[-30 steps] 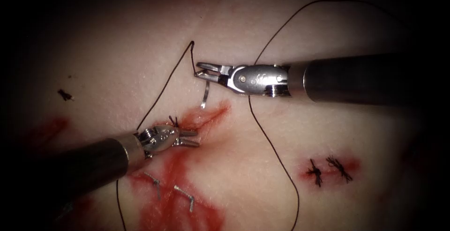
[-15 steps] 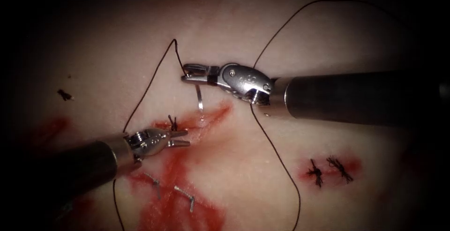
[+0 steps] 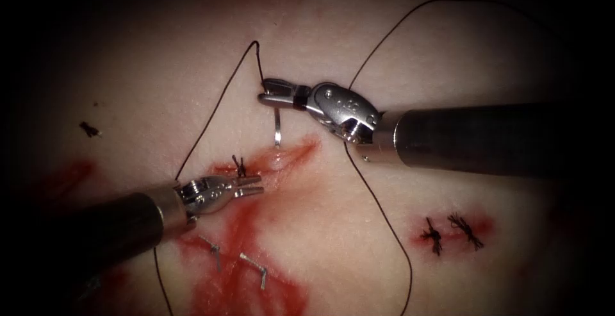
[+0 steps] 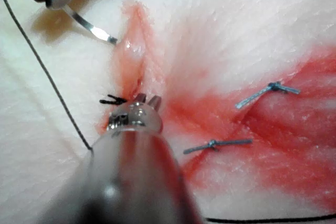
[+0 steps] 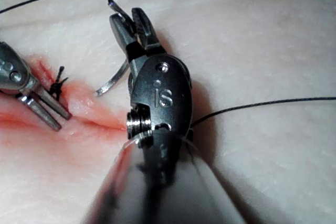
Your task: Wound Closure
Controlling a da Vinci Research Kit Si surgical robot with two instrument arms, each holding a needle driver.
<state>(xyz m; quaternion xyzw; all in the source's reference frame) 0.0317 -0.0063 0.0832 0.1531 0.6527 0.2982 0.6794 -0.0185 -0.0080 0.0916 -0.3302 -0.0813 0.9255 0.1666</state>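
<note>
Right pincer (image 3: 272, 93) apparently gripping needle (image 3: 277, 130) tail.

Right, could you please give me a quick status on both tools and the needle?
Right tool shut on needle near its thread end, tip in the tissue at the cut's edge. Left tool open, holding nothing, at the cut.

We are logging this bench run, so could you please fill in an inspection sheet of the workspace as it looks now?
Surface: tissue, with red fluid around the cut.
Job's things: needle held near its thread end by the right tool, its tip in the tissue at the cut's edge; thread loops from the needle across the tissue.
Clutter: knots right of the cut; thread ends on the fluid.
Grippers: right tool shut on the needle; left tool open at the cut, holding nothing.
Cables: nothing seen.
Surroundings: dark.
</note>
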